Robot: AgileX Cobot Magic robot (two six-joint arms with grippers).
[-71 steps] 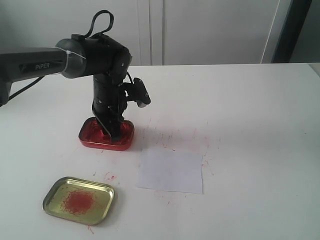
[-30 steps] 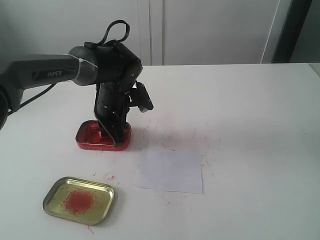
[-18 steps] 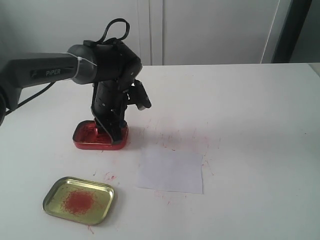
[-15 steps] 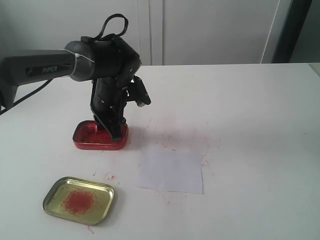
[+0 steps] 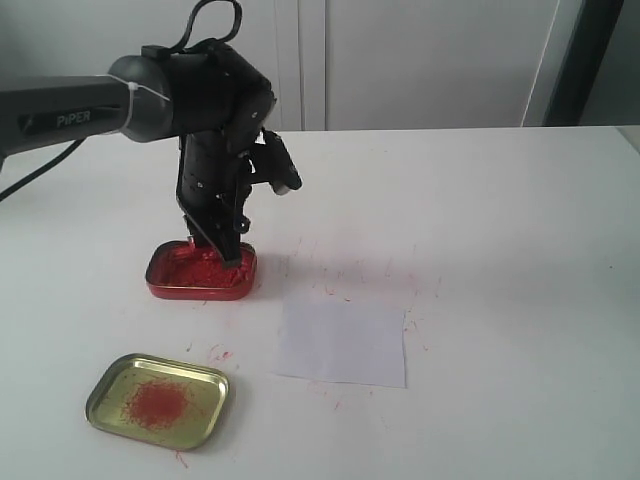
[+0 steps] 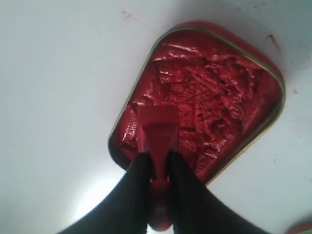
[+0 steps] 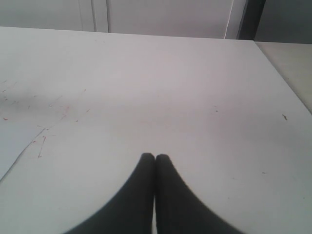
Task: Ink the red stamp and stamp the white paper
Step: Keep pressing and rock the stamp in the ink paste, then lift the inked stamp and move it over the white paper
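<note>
My left gripper point(image 6: 158, 157) is shut on the red stamp point(image 6: 157, 129), pinching its narrow handle between both fingers. The stamp's wide end hangs just above the red ink paste in the open red tin point(image 6: 214, 92). In the exterior view the left gripper point(image 5: 224, 255) points down over that tin point(image 5: 200, 274), and the stamp itself is hidden behind the fingers. The white paper point(image 5: 343, 340) lies flat on the table to the right of the tin; one corner of the white paper point(image 7: 12, 141) shows in the right wrist view. My right gripper point(image 7: 155, 157) is shut on nothing, over bare table.
A gold tin lid point(image 5: 158, 401) with red smears lies at the front left. Red ink specks dot the white table point(image 5: 480, 230) around the paper. A wall stands behind the table's far edge.
The left arm has lifted, raising the stamp off the ink paste. Before that the tin slid a little to the left under the gripper. The paper and lid have not moved.
</note>
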